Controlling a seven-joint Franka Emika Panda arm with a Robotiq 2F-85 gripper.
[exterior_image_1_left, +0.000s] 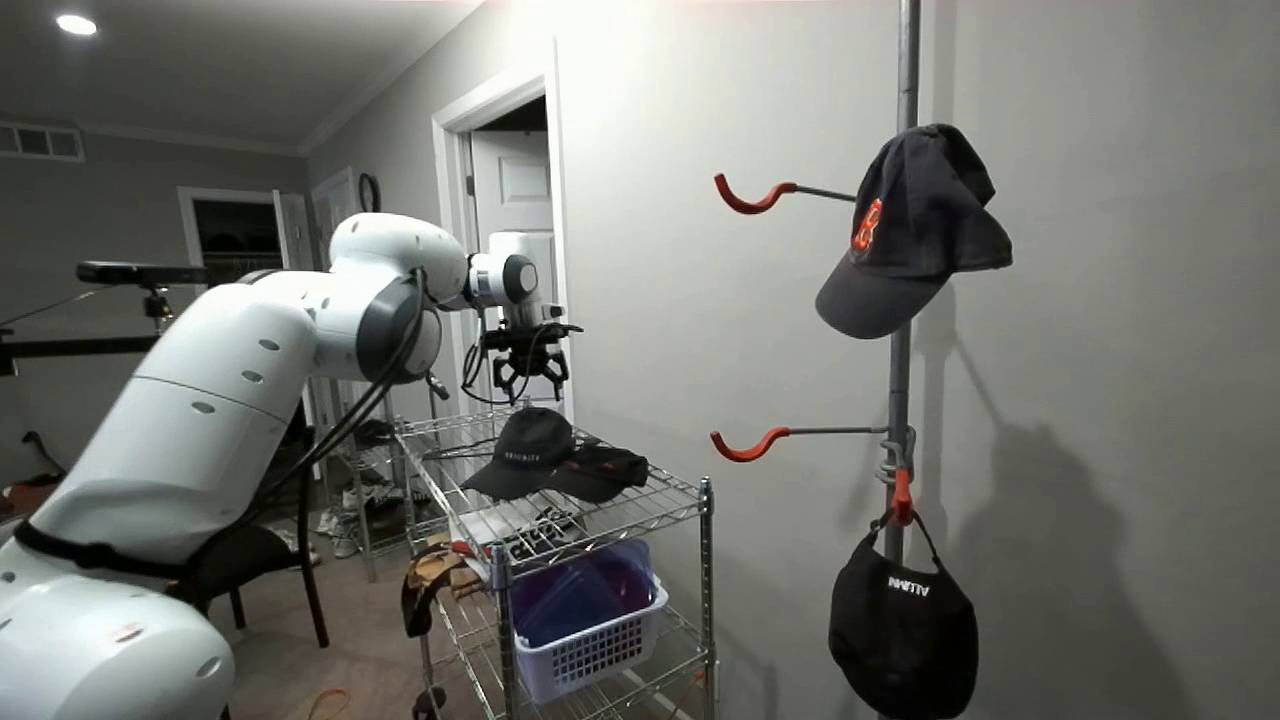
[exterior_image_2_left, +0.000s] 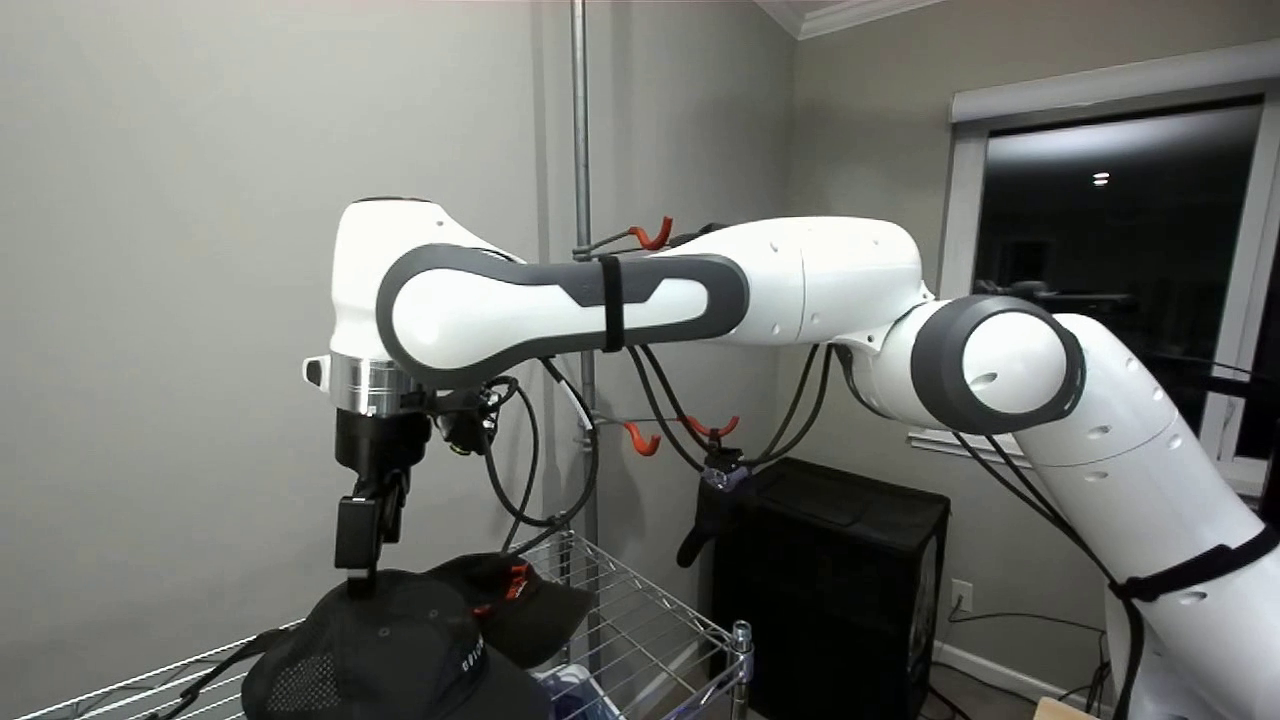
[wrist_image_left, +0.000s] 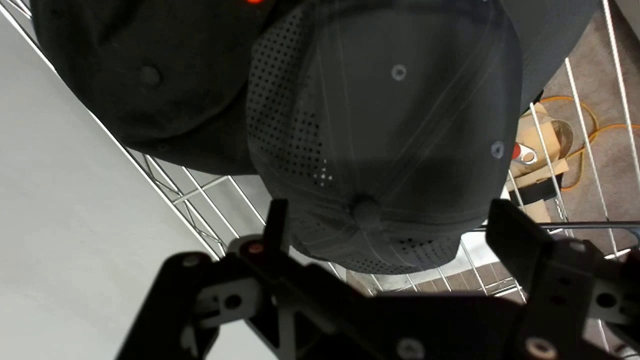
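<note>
My gripper (exterior_image_1_left: 535, 395) is open and empty, pointing down over a wire shelf (exterior_image_1_left: 707, 580). Right below it is a black cap (exterior_image_1_left: 530, 440) with small white lettering and perforated panels. In the wrist view the fingers (wrist_image_left: 389, 205) stand apart on either side of the crown of this cap (wrist_image_left: 425, 115), near its top button. In an exterior view a fingertip (exterior_image_2_left: 360, 578) overlaps the top of the cap (exterior_image_2_left: 390, 640); I cannot tell whether they touch. A second black cap with red-orange marking (exterior_image_2_left: 530, 610) lies beside it, partly behind; it also shows in the wrist view (wrist_image_left: 145, 105).
A metal pole (exterior_image_1_left: 899, 385) with red-orange hooks (exterior_image_1_left: 755, 448) stands by the wall. A dark cap with an orange logo (exterior_image_1_left: 900, 220) and a black cap (exterior_image_1_left: 905, 630) hang on it. A lilac basket (exterior_image_1_left: 590, 660) sits on a lower shelf. A black cabinet (exterior_image_2_left: 815, 590) stands behind.
</note>
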